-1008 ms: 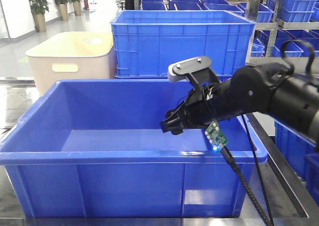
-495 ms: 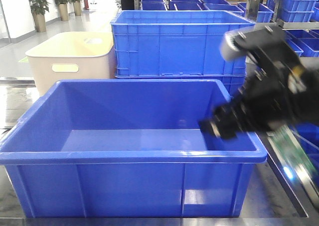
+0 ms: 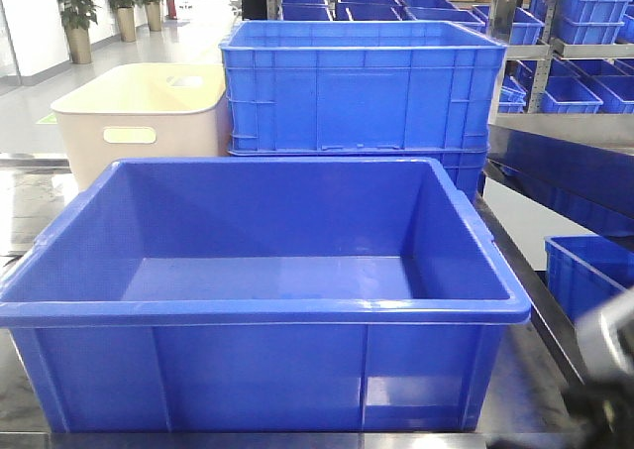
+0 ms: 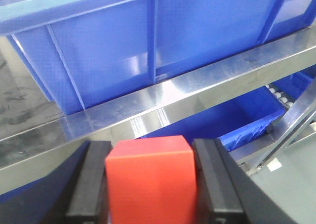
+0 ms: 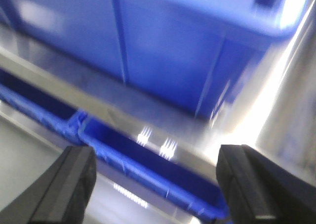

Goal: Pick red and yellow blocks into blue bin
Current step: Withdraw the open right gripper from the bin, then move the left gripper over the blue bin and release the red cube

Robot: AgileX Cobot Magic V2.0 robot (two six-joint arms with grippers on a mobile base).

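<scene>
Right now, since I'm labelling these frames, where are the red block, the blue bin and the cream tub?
red block [image 4: 150, 189], left wrist view, near face.
blue bin [image 3: 267, 312], front view, near rim.
cream tub [image 3: 188, 132], front view, front wall.

I see the red block [image 4: 150, 182], a plain glossy cube, clamped squarely between the two black fingers of my left end effector [image 4: 152, 150]. The blue bin [image 3: 267, 310], a large rectangular crate with ribbed walls and a thick rim, sits upright with its top open.

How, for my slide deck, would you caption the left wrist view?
Left gripper shut on the red cube, facing the ribbed wall of the blue bin beyond a steel rail.
</scene>
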